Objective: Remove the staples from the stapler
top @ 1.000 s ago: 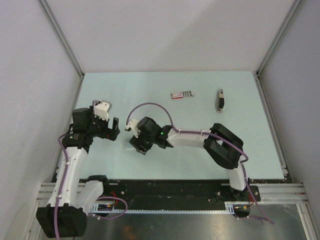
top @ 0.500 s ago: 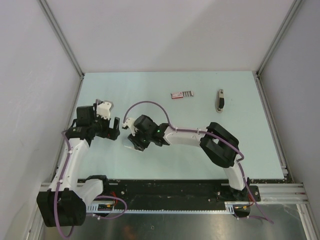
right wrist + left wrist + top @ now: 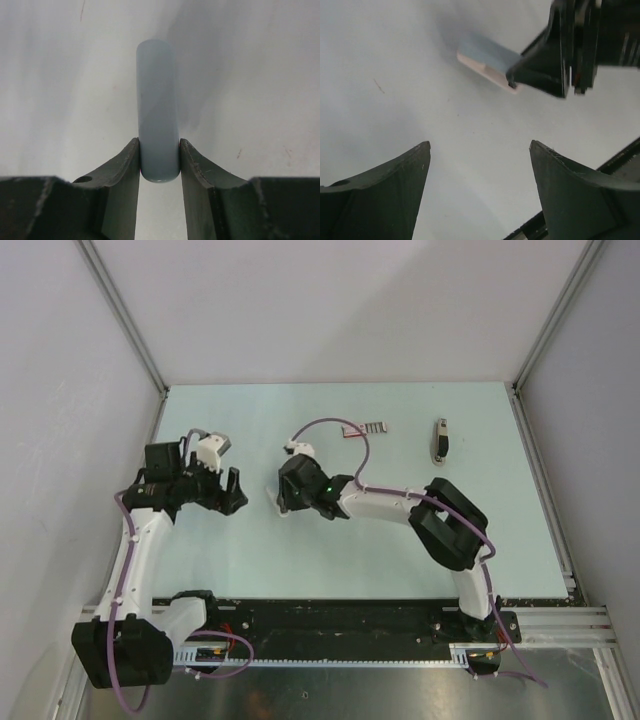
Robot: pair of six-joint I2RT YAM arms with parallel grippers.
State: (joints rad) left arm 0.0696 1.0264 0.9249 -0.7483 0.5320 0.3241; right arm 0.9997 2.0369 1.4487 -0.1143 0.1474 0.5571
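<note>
The stapler is pale blue-grey with a pinkish underside. My right gripper is shut on its rounded near end. In the left wrist view the stapler juts out to the left of the right gripper's black fingers, low over the table. In the top view my right gripper is at the table's middle left and mostly hides the stapler. My left gripper is open and empty, just left of it, facing it. In its own view my left gripper has nothing between its jaws.
A small red-and-white staple box with a strip of staples lies at the back centre. A black and silver tool lies at the back right. Grey walls close in the pale green table on three sides.
My right gripper has moved back and slightly right with the stapler in it. My left gripper has swung a little to the right, toward it, still open.
</note>
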